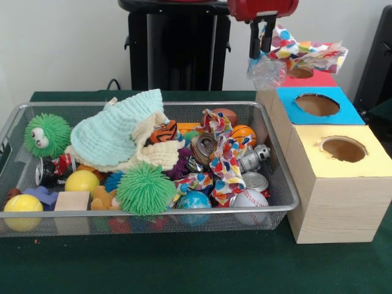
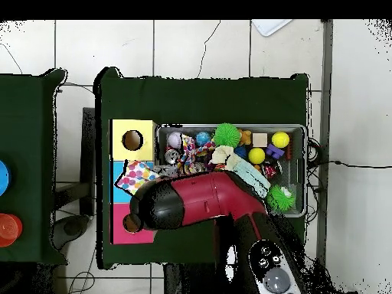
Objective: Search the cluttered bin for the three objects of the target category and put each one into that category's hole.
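My gripper hangs above the far box, just left of the round hole in the red top. It is shut on a wrinkly see-through plastic bag, which hangs below the fingers. A polka-dot piece is caught up with it and spreads right over the blue top. In the overhead view the arm hides the gripper, and the polka-dot piece shows over the blue top. The wire mesh bin is full of clutter. I cannot make out other see-through bags in it.
The blue-topped hole and the yellow-topped hole lie nearer the camera in the same box row. The bin holds green spiky balls, a pale green cloth, yellow balls, cans, a baseball and more polka-dot pieces.
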Controlling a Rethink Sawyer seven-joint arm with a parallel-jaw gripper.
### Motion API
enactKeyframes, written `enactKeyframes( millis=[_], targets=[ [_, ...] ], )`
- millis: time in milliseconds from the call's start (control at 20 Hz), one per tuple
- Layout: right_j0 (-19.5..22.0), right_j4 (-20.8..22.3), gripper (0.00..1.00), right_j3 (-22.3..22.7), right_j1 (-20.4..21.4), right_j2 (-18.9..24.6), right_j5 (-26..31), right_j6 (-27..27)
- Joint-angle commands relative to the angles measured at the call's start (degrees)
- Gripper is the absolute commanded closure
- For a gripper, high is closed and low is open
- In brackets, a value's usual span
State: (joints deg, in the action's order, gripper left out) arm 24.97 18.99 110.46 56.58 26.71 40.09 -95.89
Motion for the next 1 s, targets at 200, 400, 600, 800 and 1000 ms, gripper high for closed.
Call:
enactKeyframes(
  millis=[200, 400, 600, 800, 1000],
  targets=[
    [5.6, 7.5, 1.00, 0.5, -2.0, 13.5, 6.7, 25.0],
    [8.2, 7.8, 1.00, 0.7, -2.4, 16.9, 7.7, 27.0],
    [10.2, 9.1, 1.00, 0.0, -3.3, 19.4, 8.6, 29.6],
    [13.2, 9.5, 1.00, -0.8, -4.5, 24.2, 10.8, 35.8],
    [14.5, 13.0, 1.00, -4.3, -3.7, 25.7, 15.8, 42.8]
  ],
)
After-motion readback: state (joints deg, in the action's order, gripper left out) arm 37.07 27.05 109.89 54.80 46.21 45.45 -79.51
